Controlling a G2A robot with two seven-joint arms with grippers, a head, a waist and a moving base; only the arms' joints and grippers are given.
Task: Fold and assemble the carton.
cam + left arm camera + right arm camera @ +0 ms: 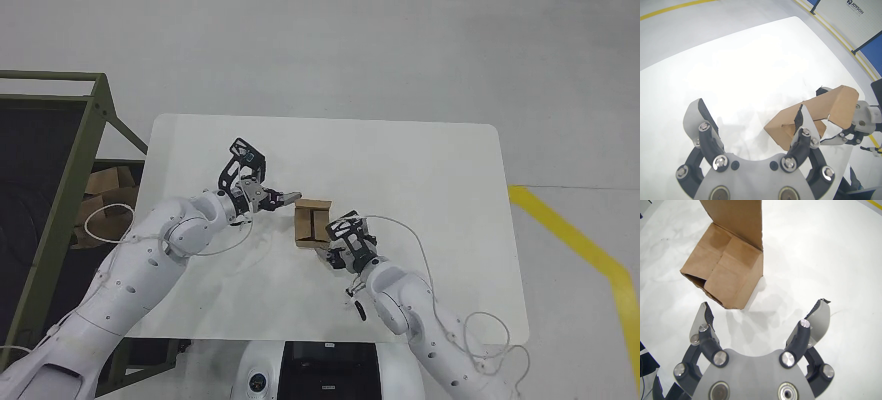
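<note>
A small brown carton [312, 222] stands upright near the middle of the white table [420, 170], one end partly folded shut and one flap [738, 219] standing up. My left gripper [286, 198] is open just beside the carton's left side. In the left wrist view the left gripper [751, 109] holds nothing, and one finger [804, 119] stands in front of the carton [817, 111]. My right gripper [336, 244] is open at the carton's near right corner. In the right wrist view the right gripper [763, 306] is empty, just short of the carton [725, 272].
A green-framed cart [60, 110] stands off the table's left edge with flat cardboard pieces [105, 200] in it. A yellow floor line [575, 240] runs to the right of the table. The table's far half and right side lie bare.
</note>
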